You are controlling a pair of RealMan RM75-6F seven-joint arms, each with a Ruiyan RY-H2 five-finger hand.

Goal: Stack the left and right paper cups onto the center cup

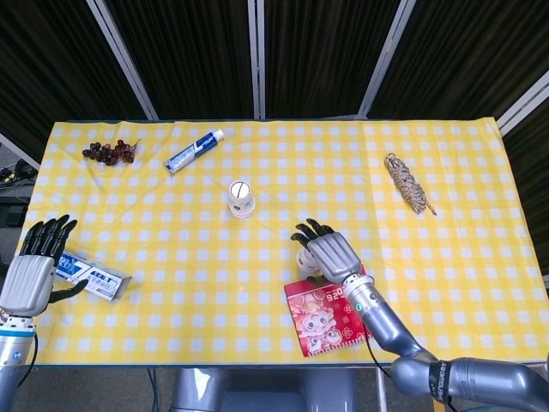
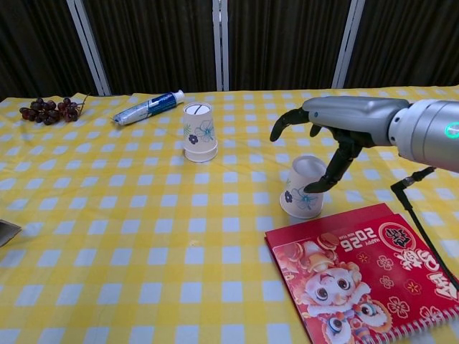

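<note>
A yellow-and-white checked cloth covers the worktop (image 2: 107, 236). Two upturned white paper cups, one near the middle (image 2: 199, 132) and one nearer (image 2: 303, 188), carry blue flower prints. The red spiral-bound calendar (image 2: 366, 276) shows a cartoon figure and gold-toned ornaments. The toothpaste tube (image 2: 148, 107) is blue and white, the grape bunch (image 2: 49, 110) dark purple, the coiled rope (image 2: 409, 122) beige-brown. The silver-grey right hand (image 2: 337, 125) has black fingertips (image 2: 276, 132).
</note>
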